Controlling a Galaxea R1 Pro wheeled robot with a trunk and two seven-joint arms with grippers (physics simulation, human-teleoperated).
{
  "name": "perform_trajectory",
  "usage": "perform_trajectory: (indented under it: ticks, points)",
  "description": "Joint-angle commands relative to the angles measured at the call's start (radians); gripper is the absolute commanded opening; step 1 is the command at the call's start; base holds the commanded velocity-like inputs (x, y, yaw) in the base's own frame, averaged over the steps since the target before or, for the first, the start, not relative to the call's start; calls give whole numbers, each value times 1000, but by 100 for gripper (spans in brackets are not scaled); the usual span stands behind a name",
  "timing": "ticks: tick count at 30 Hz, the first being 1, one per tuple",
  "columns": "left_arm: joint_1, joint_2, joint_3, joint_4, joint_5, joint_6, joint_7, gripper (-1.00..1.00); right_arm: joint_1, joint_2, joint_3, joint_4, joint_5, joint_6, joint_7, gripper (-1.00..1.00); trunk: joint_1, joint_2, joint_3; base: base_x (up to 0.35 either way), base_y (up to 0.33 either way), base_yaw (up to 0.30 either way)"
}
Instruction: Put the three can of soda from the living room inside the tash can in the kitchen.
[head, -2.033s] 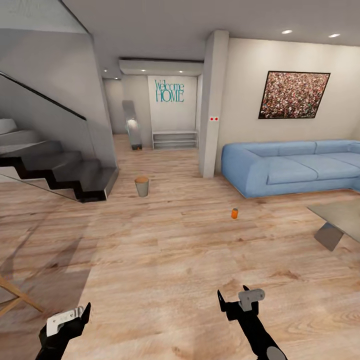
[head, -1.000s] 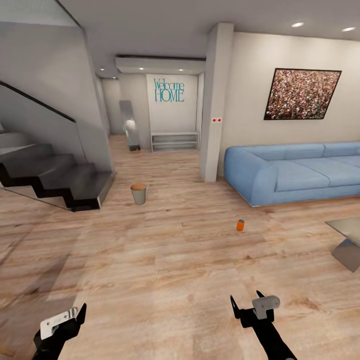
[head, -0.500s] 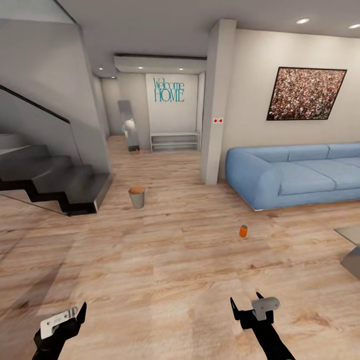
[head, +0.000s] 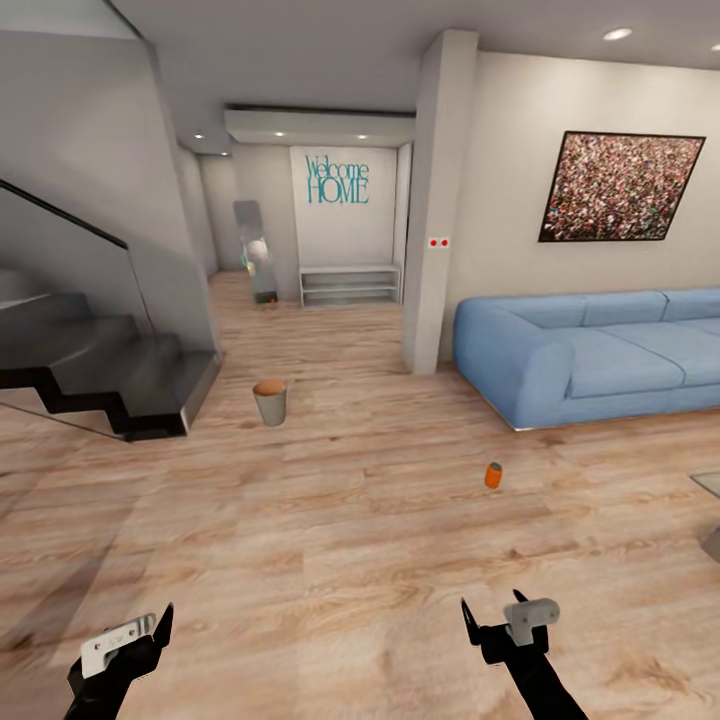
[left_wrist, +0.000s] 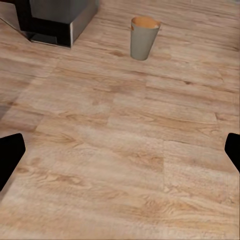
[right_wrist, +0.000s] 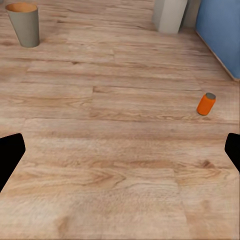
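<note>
An orange can of soda (head: 493, 476) stands upright on the light wood floor of the living room, in front of the blue sofa (head: 600, 358); it also appears in the right wrist view (right_wrist: 205, 104). The tash can (head: 270, 402), grey-beige with a copper-brown inside, stands on the floor near the foot of the stairs (head: 100, 370), and is seen from both wrists (left_wrist: 144, 39) (right_wrist: 24, 24). My left gripper (head: 140, 635) (left_wrist: 120, 155) and right gripper (head: 498, 618) (right_wrist: 120, 155) hang low over bare floor, both open and holding nothing, well short of the can and the bin.
A white pillar (head: 432, 200) rises between the hallway and the sofa. The corner of a glass-topped low table (head: 708, 498) juts in at the right edge. Dark stairs with a glass rail fill the left. Open plank floor stretches ahead.
The whole view has shifted: the camera has rolled forward, so the orange can, bin and sofa sit closer and the low table has slid toward the right edge. Both grippers hold the same pose.
</note>
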Motion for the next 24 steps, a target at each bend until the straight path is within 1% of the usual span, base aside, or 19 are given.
perform_trajectory:
  ticks: [1,24]
  points:
    - [0,0,0,0,0,0,0,100,0,0,0,0,0,0,0,100,0,0,0,277,0,0]
    - [0,-1,0,0,0,0,0,100,0,3,2,19,0,0,-4,100,0,0,0,283,0,0]
